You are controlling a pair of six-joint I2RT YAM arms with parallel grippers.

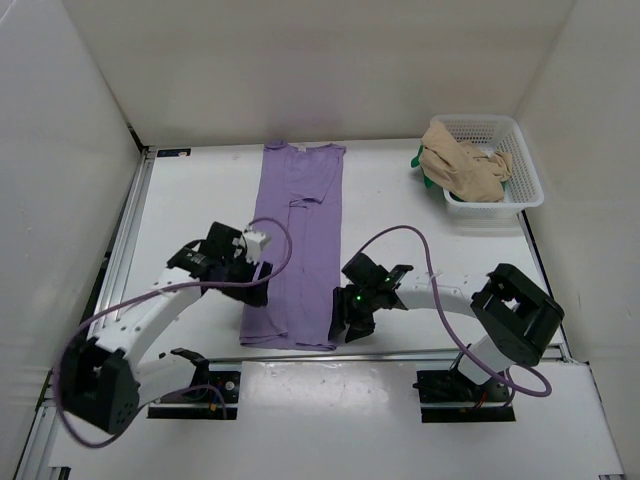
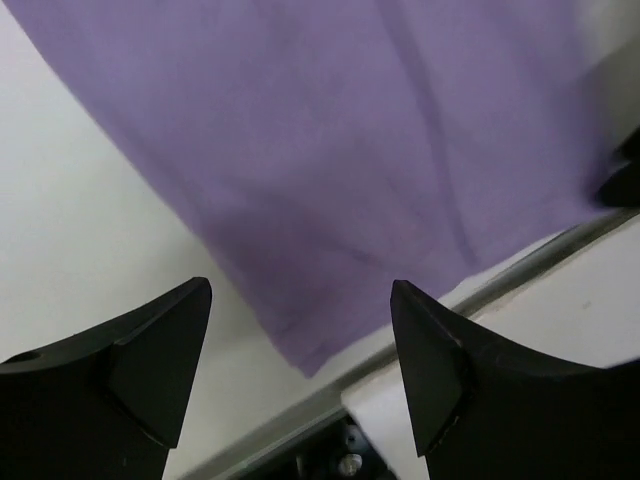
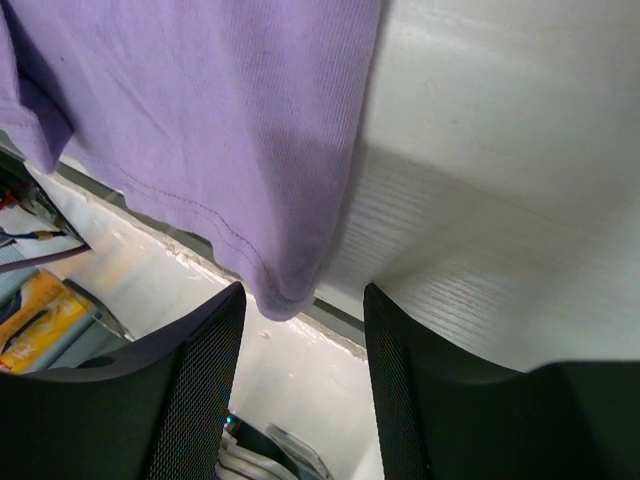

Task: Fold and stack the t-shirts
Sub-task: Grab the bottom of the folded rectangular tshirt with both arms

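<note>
Sitting at 1 o'clock on the counter (image 1: 190, 200), the white mesh basket (image 1: 527, 165) holds the crumpled tan shirt (image 1: 462, 170), and a bit of the green shirt (image 1: 421, 160) shows at its 9 o'clock wall, beside the tan cloth. The lavender shirt (image 1: 298, 235) lies flat outside it as 1 long folded strip down the middle, collar at 12 o'clock, hem at 6 o'clock. The left jaws are spread over the hem's 7 o'clock corner and the right jaws are spread over its 5 o'clock corner, pinching nothing.
</note>
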